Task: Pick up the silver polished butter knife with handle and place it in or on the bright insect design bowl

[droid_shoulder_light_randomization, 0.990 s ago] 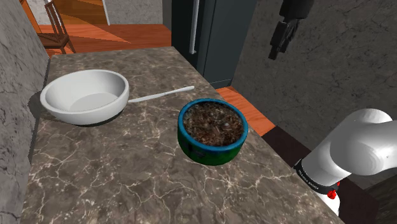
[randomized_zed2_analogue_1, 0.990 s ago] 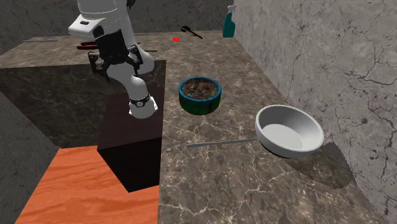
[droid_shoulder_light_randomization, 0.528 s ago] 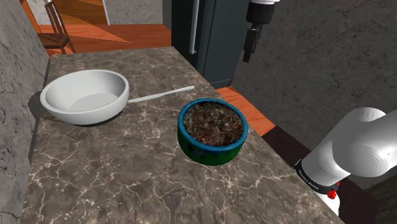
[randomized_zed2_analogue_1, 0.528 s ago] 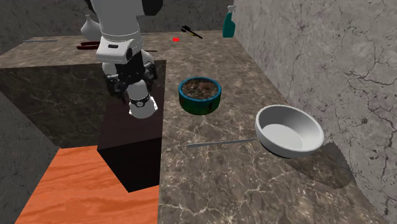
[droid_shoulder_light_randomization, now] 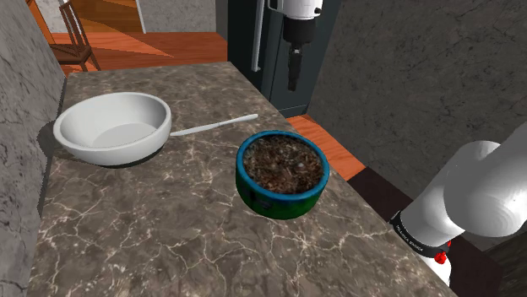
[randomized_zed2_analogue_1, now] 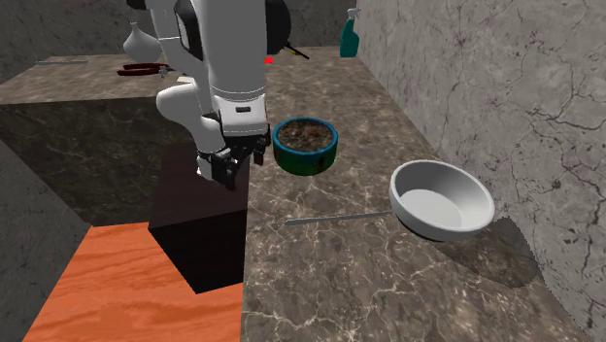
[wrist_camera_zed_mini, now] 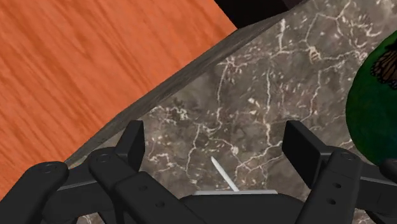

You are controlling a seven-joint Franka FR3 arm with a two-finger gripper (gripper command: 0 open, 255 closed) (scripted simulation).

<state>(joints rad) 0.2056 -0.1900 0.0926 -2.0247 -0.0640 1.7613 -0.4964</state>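
In the shoulder view the gripper (droid_shoulder_light_randomization: 293,83) has swung left to the worktop (droid_shoulder_light_randomization: 169,228) edge, fingers (wrist_camera_zed_mini: 133,143) apart. The knife (droid_shoulder_light_randomization: 215,126) lies untouched by the white bowl (droid_shoulder_light_randomization: 76,139), beyond the green butterfly bowl (droid_shoulder_light_randomization: 279,202). Lowering onto it likely comes next.

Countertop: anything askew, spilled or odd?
Nothing spilled or tipped. The white bowl and the green bowl sit upright; the knife lies flat on the counter, one end tucked against the white bowl's side.
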